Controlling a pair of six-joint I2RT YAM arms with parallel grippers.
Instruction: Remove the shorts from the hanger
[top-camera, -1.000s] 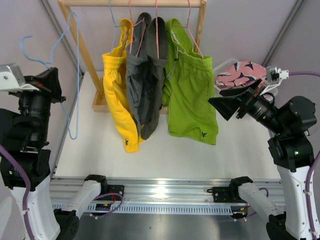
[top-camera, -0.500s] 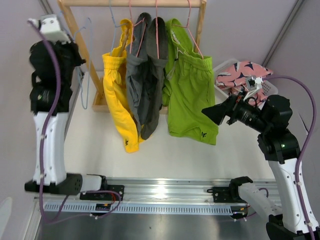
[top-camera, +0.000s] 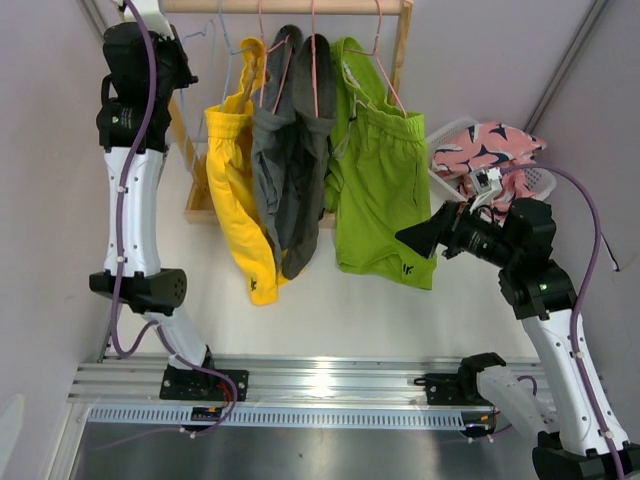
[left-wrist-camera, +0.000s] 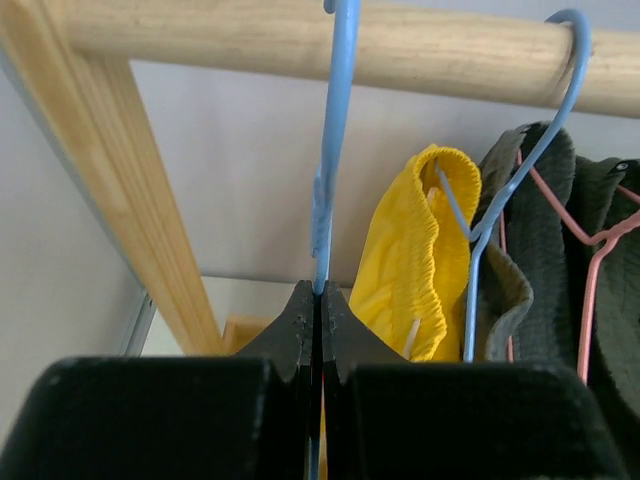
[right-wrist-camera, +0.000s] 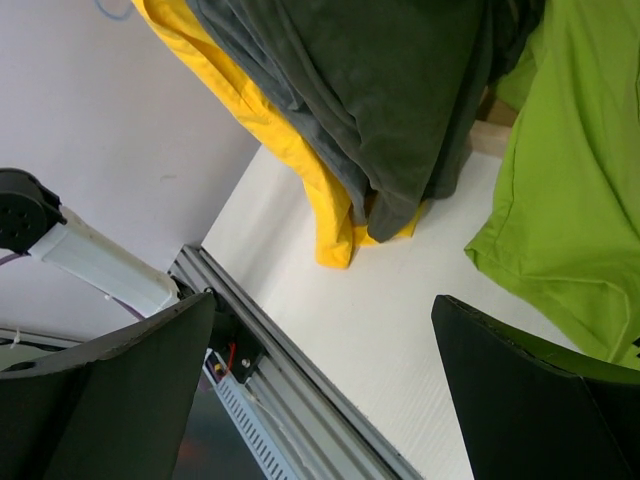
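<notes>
Right gripper (right-wrist-camera: 320, 300) is gaping wide; I'm eyeing the limp lime green shorts (right-wrist-camera: 570, 150) ahead, hem easiest to pinch

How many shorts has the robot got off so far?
One looks done: the pink shorts lie on the white basket. In hand: the left gripper is shut on a bare blue hanger at the wooden rod; the right gripper is open beside the green shorts. Left: the yellow shorts, grey shorts and green shorts hang on hangers.
</notes>
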